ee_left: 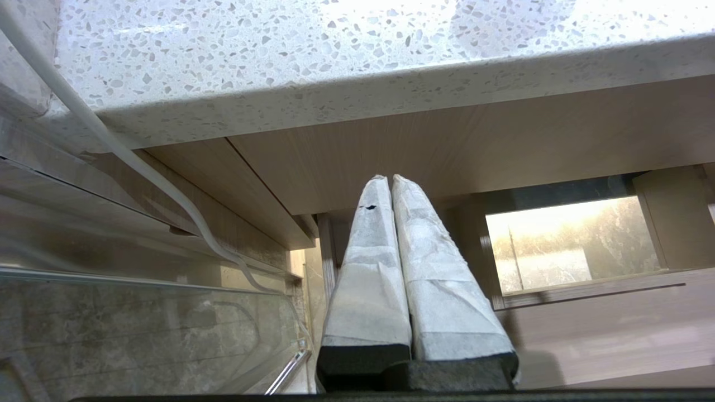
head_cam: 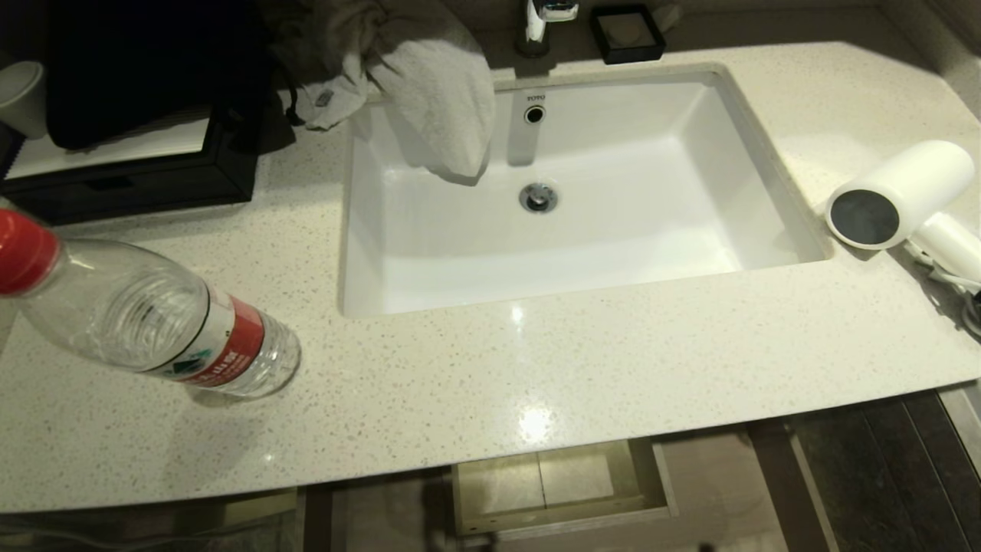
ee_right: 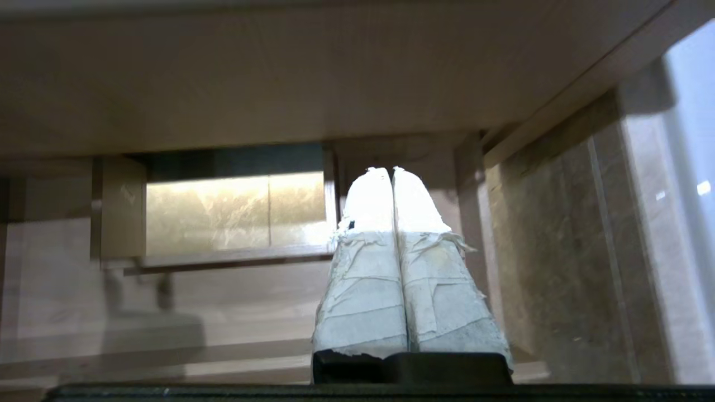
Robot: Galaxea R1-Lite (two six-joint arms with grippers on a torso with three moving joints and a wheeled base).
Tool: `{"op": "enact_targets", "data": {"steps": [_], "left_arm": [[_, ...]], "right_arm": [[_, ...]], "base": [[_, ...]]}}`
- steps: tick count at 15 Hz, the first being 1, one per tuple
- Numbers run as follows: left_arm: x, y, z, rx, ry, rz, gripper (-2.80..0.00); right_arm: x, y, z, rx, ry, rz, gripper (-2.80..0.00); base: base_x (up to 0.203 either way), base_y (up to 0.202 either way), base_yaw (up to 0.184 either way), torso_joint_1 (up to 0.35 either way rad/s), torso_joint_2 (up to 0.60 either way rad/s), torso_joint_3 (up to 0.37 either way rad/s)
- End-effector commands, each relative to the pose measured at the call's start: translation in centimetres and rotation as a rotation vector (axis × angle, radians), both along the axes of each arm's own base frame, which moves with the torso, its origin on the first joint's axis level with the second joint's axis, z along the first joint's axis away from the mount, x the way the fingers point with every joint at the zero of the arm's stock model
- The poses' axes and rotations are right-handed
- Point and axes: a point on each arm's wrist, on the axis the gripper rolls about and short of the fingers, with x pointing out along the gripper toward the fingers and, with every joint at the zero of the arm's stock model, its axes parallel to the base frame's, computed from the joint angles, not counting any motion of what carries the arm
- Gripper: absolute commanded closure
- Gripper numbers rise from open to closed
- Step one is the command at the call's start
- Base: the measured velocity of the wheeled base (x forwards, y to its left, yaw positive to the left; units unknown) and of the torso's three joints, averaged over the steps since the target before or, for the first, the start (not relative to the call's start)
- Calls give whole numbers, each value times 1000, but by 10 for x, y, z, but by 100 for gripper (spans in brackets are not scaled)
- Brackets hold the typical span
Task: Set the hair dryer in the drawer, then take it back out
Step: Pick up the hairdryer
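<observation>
Starting: hair dryer point(head_cam: 897, 195) on countertop point(head_cam: 490, 368), above both grippers | drawer point(head_cam: 559, 487) ahead, open | left gripper point(ee_left: 389, 180), right gripper point(ee_right: 391, 171) closed, empty | all steps pending

speckled cream stone countertop point(head_cam: 613, 360) | plain white rectangular ceramic sink point(head_cam: 429, 253) | white cylindrical hair dryer point(head_cam: 900, 192), dark grey round end face, right edge | clear plastic water bottle point(head_cam: 153, 318), red cap, red-and-white label, lower left | pale grey crumpled towel point(head_cam: 437, 92), upper centre | light-brown wood-grain drawer point(head_cam: 559, 483), bottom centre
</observation>
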Motion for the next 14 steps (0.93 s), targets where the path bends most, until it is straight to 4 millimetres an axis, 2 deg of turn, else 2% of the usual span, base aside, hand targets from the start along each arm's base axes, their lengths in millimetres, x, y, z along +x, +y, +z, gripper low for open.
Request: {"op": "enact_targets", "data": {"steps": [1, 3, 5, 6, 7, 9, 10, 13, 14], "left_arm": [[0, 0, 0, -1, -1, 0, 0], [0, 0, 0, -1, 0, 0, 0], [0, 0, 0, -1, 1, 0, 0], [0, 0, 0, -1, -1, 0, 0], [0, 0, 0, -1, 1, 0, 0], [0, 0, 0, -1, 1, 0, 0], [0, 0, 0, -1, 1, 0, 0], [0, 0, 0, -1, 0, 0, 0], [0, 0, 0, -1, 0, 0, 0]], "right_arm": [[-10, 0, 55, -13, -41, -4, 0], [-20, 0, 124, -22, -52, -22, 0], [-27, -1, 182, -36, -15, -69, 0], [-25, -2, 207, -46, 38, -97, 0], [-14, -2, 228, -57, 126, -119, 0], [9, -3, 254, -76, 269, -150, 0], [22, -3, 260, -85, 338, -156, 0], [52, -4, 263, -86, 457, -149, 0], [60, -4, 258, -80, 494, -150, 0]], "base": [[0, 0, 0, 0, 0, 0], [0, 0, 0, 0, 0, 0], [0, 0, 0, 0, 0, 0], [0, 0, 0, 0, 0, 0], [0, 0, 0, 0, 0, 0], [0, 0, 0, 0, 0, 0], [0, 0, 0, 0, 0, 0], [0, 0, 0, 0, 0, 0], [0, 0, 0, 0, 0, 0]]}}
